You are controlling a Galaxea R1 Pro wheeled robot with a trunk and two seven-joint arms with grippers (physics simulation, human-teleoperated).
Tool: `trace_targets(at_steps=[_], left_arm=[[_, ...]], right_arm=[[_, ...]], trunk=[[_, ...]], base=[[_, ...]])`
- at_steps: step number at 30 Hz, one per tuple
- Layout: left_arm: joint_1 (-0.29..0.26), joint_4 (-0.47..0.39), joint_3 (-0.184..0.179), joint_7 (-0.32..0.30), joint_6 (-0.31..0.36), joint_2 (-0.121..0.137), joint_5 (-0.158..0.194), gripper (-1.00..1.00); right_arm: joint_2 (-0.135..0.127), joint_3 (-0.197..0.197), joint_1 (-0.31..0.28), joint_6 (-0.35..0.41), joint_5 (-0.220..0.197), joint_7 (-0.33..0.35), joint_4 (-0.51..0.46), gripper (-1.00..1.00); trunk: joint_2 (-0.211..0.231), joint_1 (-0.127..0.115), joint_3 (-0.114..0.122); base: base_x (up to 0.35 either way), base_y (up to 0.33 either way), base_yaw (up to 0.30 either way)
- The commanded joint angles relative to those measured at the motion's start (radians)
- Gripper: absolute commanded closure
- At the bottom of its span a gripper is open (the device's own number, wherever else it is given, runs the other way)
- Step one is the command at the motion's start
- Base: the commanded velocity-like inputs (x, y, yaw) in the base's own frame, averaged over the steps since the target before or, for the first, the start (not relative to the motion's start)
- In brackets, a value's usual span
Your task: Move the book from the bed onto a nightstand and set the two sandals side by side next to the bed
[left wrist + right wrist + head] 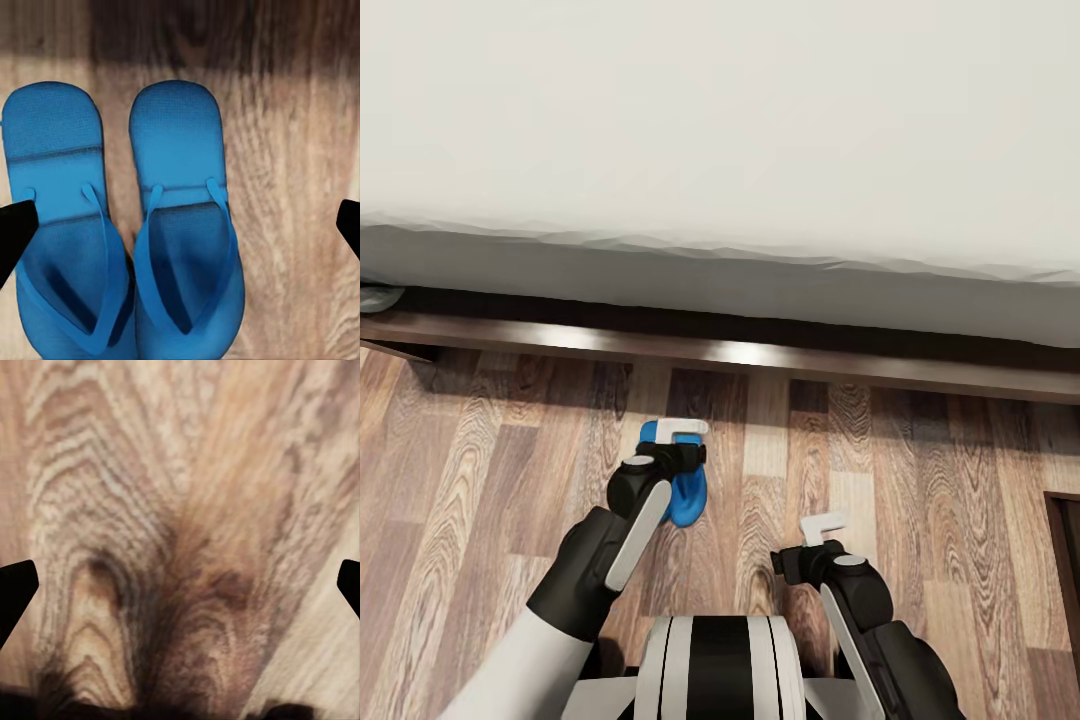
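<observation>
Left wrist view shows two sandals (124,225) side by side on the floor (300,150).

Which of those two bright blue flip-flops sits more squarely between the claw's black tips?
The blue flip-flop beside bare wood floor; the other flip-flop lies against one tip.

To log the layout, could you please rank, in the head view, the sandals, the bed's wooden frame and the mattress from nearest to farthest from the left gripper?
1. Sandals, directly under the left gripper.
2. Bed frame, ahead across the floor.
3. Mattress, above and beyond the frame.
</observation>
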Motion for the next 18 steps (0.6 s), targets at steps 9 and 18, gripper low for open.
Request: trace_targets(at_steps=[9, 18], left_arm=[[0.081, -0.026, -0.005, 0.027, 0.001, 0.003, 0.008, -1.00], [0.132, -0.037, -0.007, 0.028, -0.003, 0.004, 0.008, -1.00]], right_arm=[[0.000, 0.004, -0.001, 0.005, -0.003, -0.006, -0.001, -1.00], [0.000, 0.004, -0.001, 0.005, -0.003, -0.006, -0.001, -1.00]], trunk=[[0.000, 0.000, 0.000], [0.000, 0.000, 0.000]], base=[[0.000, 0.000, 0.000], [0.000, 0.000, 0.000]])
